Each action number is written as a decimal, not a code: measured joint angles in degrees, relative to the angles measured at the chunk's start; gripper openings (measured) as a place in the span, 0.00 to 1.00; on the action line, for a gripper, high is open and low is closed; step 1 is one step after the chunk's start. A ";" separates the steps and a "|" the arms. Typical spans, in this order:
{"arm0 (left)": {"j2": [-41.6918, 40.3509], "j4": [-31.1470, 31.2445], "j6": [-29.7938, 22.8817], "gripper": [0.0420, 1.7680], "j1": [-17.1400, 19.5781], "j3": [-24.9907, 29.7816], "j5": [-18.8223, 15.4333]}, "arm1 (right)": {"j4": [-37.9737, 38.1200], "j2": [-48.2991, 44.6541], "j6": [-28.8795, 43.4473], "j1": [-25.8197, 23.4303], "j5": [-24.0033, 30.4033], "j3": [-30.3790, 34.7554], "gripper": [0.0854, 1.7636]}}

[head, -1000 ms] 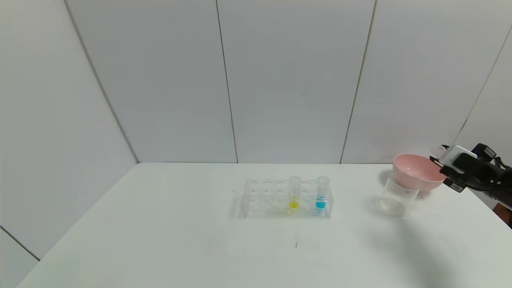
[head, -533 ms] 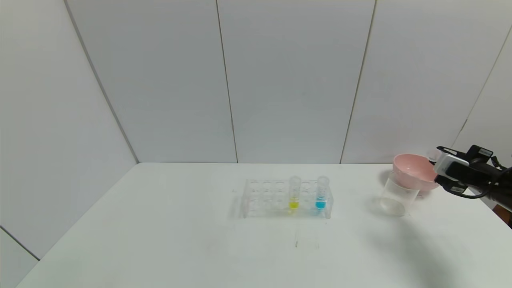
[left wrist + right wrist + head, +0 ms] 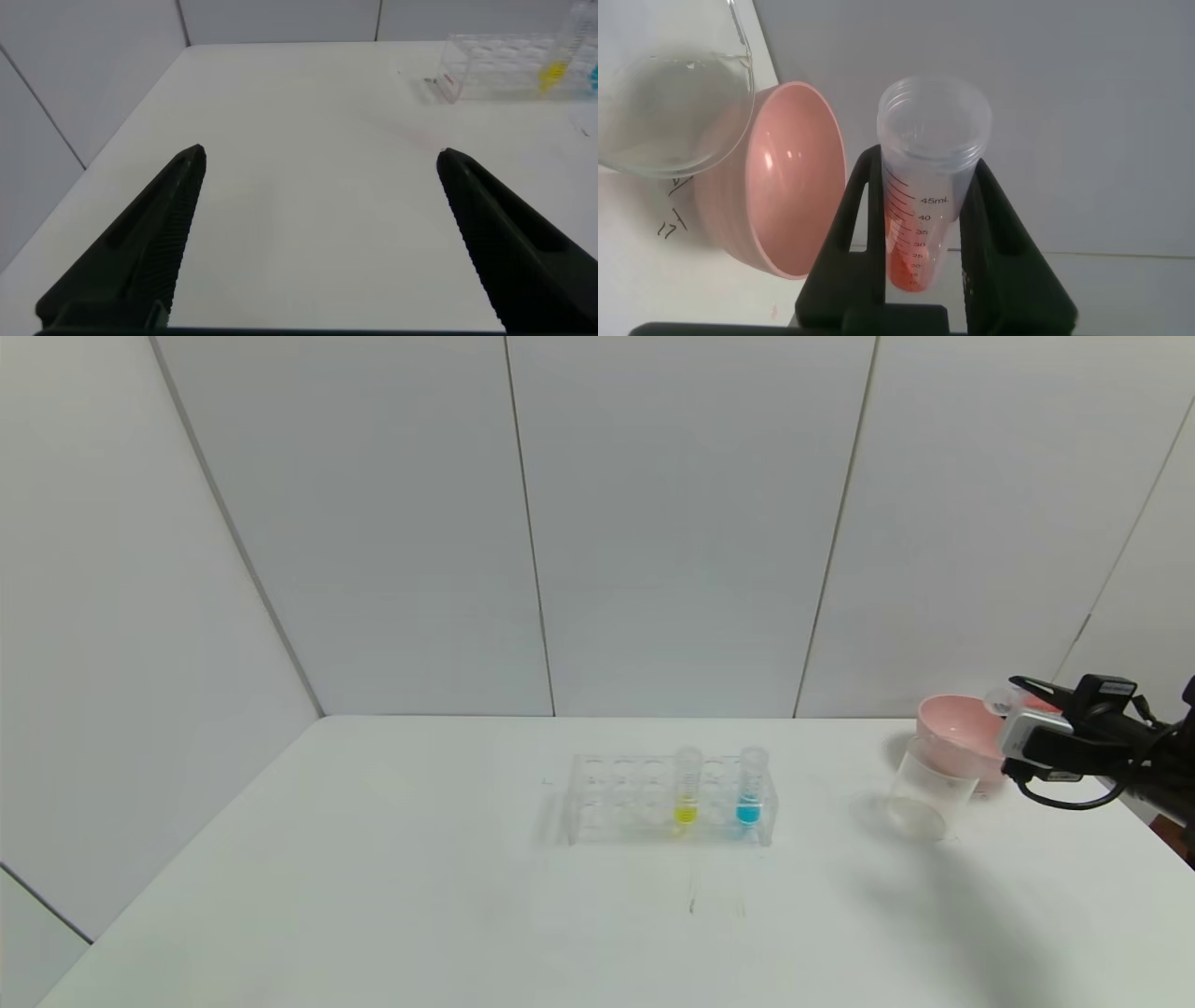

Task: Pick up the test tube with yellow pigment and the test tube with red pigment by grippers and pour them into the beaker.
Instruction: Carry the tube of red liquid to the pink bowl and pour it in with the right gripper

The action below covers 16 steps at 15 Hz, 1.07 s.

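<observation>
My right gripper [image 3: 1013,707] is shut on the test tube with red pigment [image 3: 929,201] and holds it tipped far over. The tube's open mouth [image 3: 997,700] points left, above the pink bowl's rim and just right of the beaker. Red-orange liquid lies in the tube's round bottom and along its lower wall. The clear beaker [image 3: 924,791] stands in front of the bowl and also shows in the right wrist view [image 3: 673,103]. The test tube with yellow pigment [image 3: 686,789] stands upright in the clear rack [image 3: 616,800]. My left gripper [image 3: 320,157] is open and empty over bare table, far from the rack [image 3: 491,65].
A pink bowl [image 3: 952,733] stands just behind the beaker, near the table's right rear corner. A tube with blue liquid [image 3: 750,787] stands in the rack, right of the yellow one. White walls close the back and the left.
My right gripper has turned almost in place, tipping the red tube from a slant to nearly level. The rack, beaker and bowl have not moved.
</observation>
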 joint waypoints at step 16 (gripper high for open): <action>0.00 0.00 0.00 1.00 0.00 0.00 -0.02 | 0.18 1.13 -9.58 0.29 0.11 1.16 0.26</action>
